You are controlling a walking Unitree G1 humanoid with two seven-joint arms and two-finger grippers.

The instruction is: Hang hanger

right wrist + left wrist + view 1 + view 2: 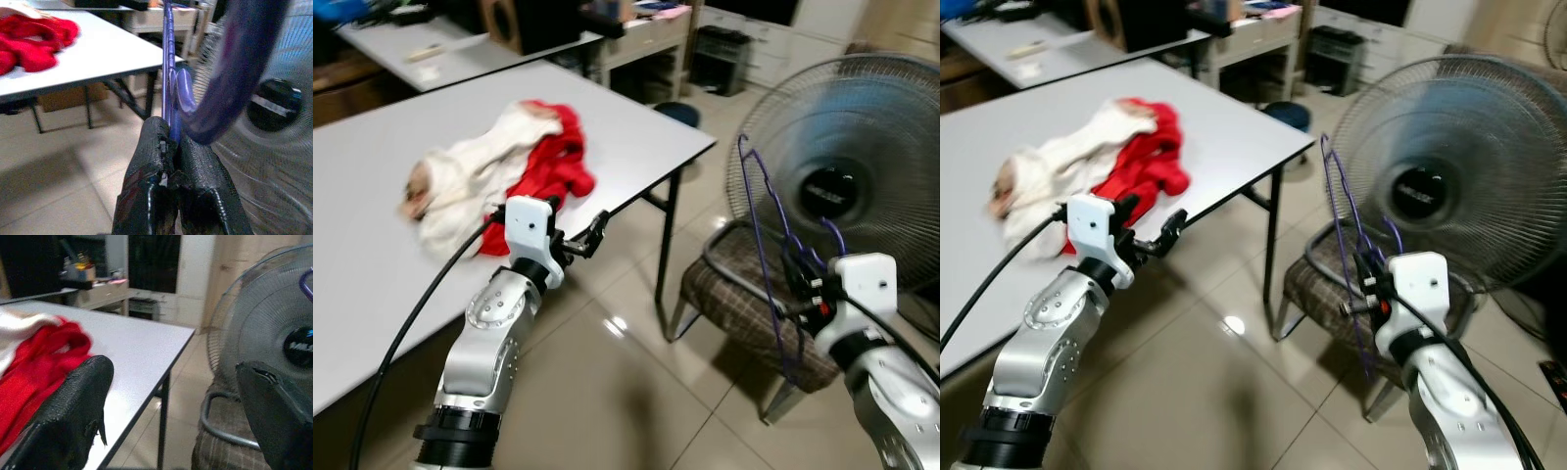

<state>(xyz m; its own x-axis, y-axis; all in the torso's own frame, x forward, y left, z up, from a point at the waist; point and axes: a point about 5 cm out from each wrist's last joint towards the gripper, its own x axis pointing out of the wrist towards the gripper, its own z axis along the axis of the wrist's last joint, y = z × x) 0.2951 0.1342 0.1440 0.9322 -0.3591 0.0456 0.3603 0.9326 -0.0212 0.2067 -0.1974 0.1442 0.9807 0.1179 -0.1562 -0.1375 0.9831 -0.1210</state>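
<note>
Tiled floor and a grey table (607,147) lie ahead, where the right gripper (800,284) pinches the purple hanger (766,225) upright before the fan (847,186), while the left gripper (582,240) hovers open, empty, farther off.

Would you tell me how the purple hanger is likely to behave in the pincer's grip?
The purple hanger is thin wire, so probably light and springy. Pinched near the hook by the right pincer, it may swing or twist. Its smooth coating could slip.
</note>
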